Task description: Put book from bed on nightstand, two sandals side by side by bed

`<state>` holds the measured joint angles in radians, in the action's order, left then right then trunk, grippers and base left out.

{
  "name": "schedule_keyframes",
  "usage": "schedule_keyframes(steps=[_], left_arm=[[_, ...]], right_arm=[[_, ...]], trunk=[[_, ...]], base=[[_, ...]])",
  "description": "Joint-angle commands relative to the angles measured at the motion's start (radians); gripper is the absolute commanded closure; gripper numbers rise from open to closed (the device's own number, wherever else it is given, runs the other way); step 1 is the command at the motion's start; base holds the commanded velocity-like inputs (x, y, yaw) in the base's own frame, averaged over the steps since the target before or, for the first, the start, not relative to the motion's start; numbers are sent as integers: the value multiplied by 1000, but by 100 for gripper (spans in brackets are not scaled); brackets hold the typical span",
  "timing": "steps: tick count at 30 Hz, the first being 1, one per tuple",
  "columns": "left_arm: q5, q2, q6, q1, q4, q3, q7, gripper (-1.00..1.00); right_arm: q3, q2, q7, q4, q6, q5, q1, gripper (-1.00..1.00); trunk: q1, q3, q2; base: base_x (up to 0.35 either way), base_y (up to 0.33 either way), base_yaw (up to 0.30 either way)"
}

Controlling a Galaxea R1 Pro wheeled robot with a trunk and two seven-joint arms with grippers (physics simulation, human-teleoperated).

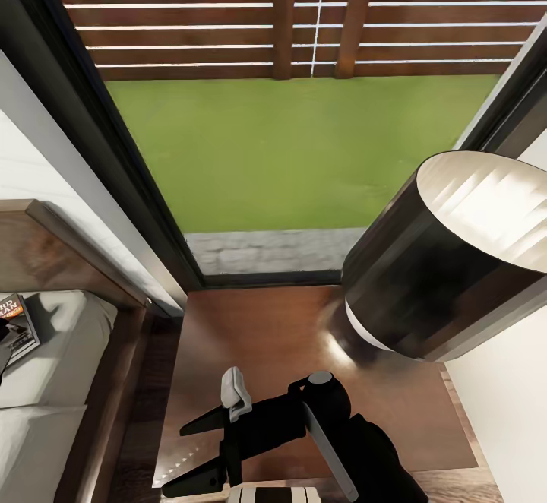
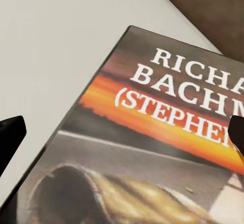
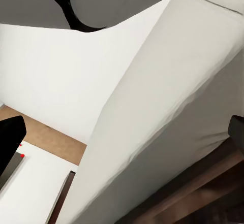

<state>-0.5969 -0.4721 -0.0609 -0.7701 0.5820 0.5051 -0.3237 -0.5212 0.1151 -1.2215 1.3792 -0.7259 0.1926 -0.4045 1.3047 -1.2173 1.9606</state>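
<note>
Left claw (image 2: 122, 137) spread wide, fingertips flanking book (image 2: 152, 148) lying on bed (image 2: 56, 46); cover reads "RICHA... BACHM... (STEPHEN". Right claw (image 1: 201, 450) open, empty, over nightstand (image 1: 273, 336) beside lamp (image 1: 448, 260).

In my head view the book (image 1: 17, 327) is cut by the left edge, so I read only part of its lettering, and my left end effector (image 1: 2, 347) is a dark sliver there. In my left wrist view the book's (image 2: 147, 148) title runs off the side. The lamp (image 1: 448, 260) hides its own base and the back corner of the nightstand (image 1: 251, 336). My right end effector (image 1: 199, 450) covers part of that top.
</note>
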Motion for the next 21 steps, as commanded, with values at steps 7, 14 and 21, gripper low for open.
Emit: schedule_keyframes(steps=[7, 14, 21], left_arm=[[-21, 5, -5, 1, -37, -4, -2, -100], [-21, 6, -5, 1, -35, -4, -2, -100], [-21, 6, -5, 1, -34, -4, -2, -100]], right_arm=[[0, 0, 0, 0, -7, 5, -1, -100], [0, 0, 0, 0, -7, 5, -1, -100], [0, 0, 0, 0, -7, 5, -1, -100]], trunk=[[0, -1, 0], [0, -1, 0], [0, -1, 0]], base=[[0, -31, 0], [0, -50, 0], [0, -3, 0]])
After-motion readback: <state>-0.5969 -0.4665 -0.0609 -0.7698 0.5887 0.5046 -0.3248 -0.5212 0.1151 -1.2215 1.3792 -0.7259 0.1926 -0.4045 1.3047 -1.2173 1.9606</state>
